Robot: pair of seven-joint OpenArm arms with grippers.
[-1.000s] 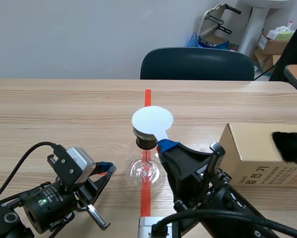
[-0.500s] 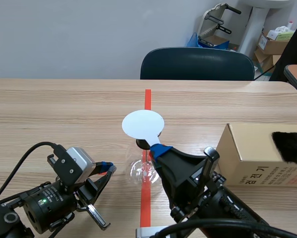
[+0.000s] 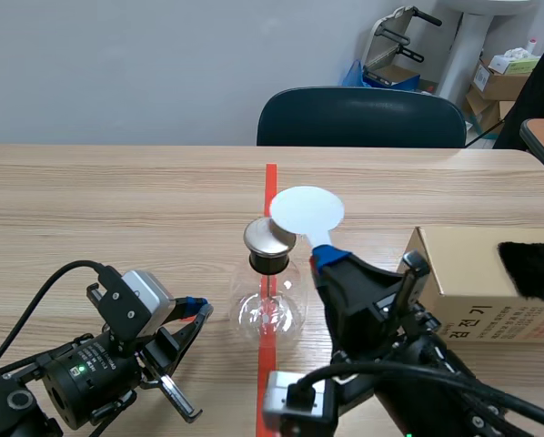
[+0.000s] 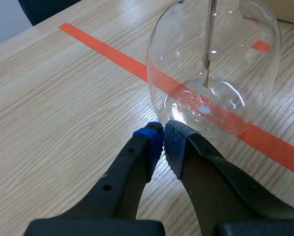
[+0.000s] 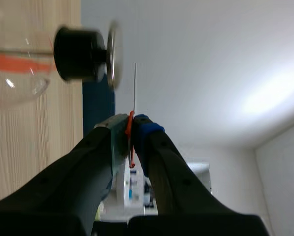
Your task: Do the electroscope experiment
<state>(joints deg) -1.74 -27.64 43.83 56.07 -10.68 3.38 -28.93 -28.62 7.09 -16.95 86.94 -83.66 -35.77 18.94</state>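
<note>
The right gripper (image 3: 323, 259) is clamping the stem of the one white disc (image 3: 307, 211), its own body partly cut off by the bottom edge. The disc is held level just right of centre, facing up, beside the metal cap (image 3: 269, 237) of the single upright electroscope (image 3: 269, 305). At lower left, the left gripper (image 3: 196, 310) is closed on nothing. One box (image 3: 463, 273) is running off the right edge.

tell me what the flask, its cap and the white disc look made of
Flask: clear glass, glossy; the tape line shows through it, with bright glints.
Cap: silvery metal, dull sheen, on a black stopper, probably rubber or plastic.
Disc: thin, matte white, likely plastic or card; cannot tell which.
</note>
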